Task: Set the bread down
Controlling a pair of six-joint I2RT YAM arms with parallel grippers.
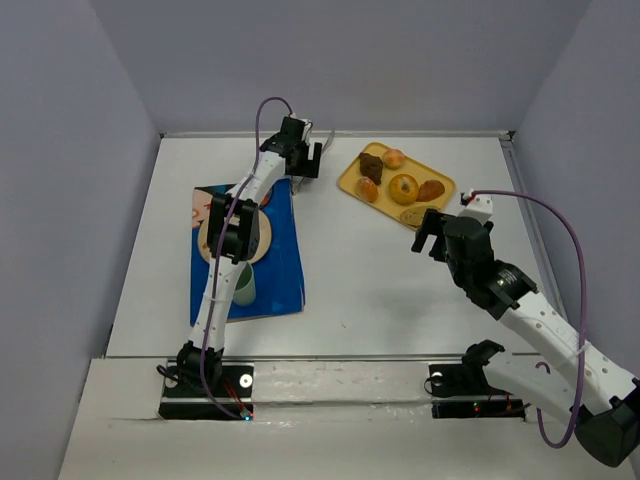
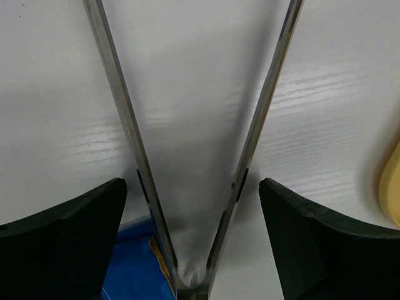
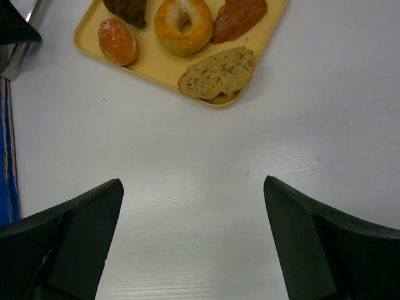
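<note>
- bread (image 3: 117, 41): small oval golden-orange roll with a glossy crust. it lies on the yellow tray (image 3: 153, 65) at the corner nearest the left arm, just beside the ring bun (image 3: 183, 25).
- handling, judged: light and soft, with a slick crust. it dents if pinched hard and may roll. best taken across its short width, low on the flanks, with gentle pressure.
- neighbours on tray: dark chocolate piece (image 3: 128, 9) just beyond the bread, brown pastry (image 3: 237, 17) and seeded slice (image 3: 217, 74) past the ring bun. the outer side of the bread faces only the tray rim, so it is the easier approach.
- left claw (image 2: 192, 182): fingers well apart with metal tongs (image 2: 130, 125) splayed in a v between them. whether the pads press on the tong arms cannot be told. it hangs over bare desk (image 1: 360, 290) between the blue mat (image 1: 280, 270) and the tray.
- right claw (image 3: 194, 237): spread wide and holding nothing, hovering near the tray's seeded-slice side.
- likely set-down, judged: pale plate (image 1: 207, 243) on the mat, partly hidden under the left arm, with a green cup (image 1: 243, 288) close by.
- room: broad bare desk between tray and mat. walls close in the left, far and right sides, and the tray sits near the far right.
- caution: the tray lip can catch a low tong tip, and both arms meet at the tray.
</note>
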